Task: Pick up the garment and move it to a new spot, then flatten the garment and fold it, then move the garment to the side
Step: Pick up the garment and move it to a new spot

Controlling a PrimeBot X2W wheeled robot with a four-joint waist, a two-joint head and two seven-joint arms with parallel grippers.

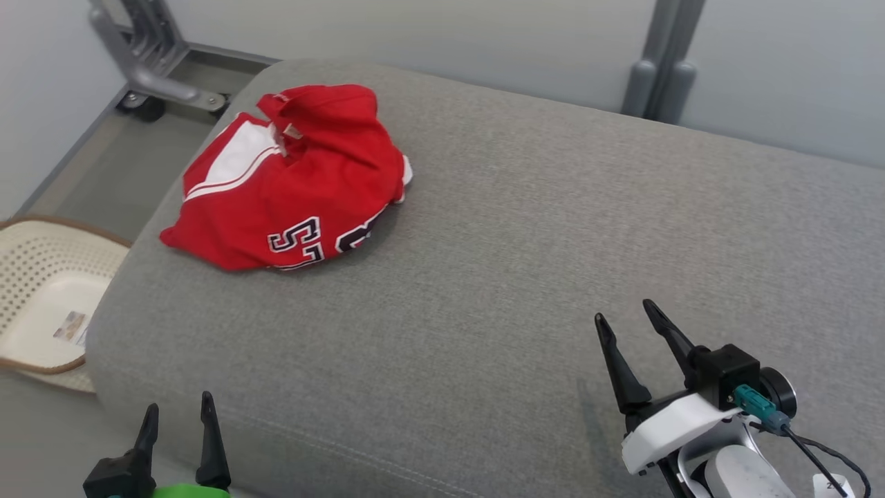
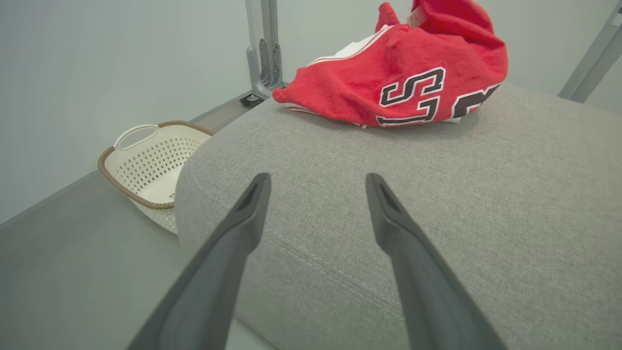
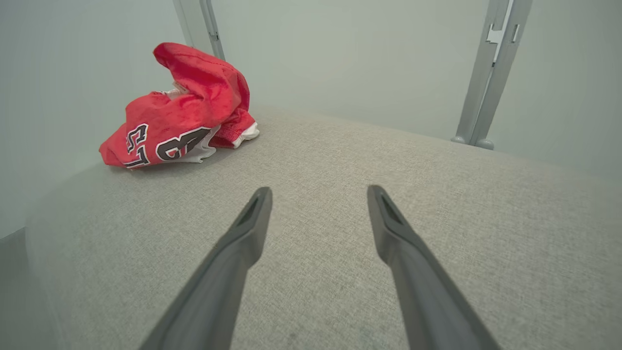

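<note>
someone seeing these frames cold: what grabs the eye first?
The red garment, crumpled in a heap with black-and-white lettering showing, sits at the far left of the grey cushion. Next come the left gripper and right gripper, both open near the front edge, well apart from the cloth. A cream basket stands on the floor to the left.

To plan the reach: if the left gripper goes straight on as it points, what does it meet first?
The left gripper would probably meet the grey cushion first, short of the red garment; depth is unclear.
</note>
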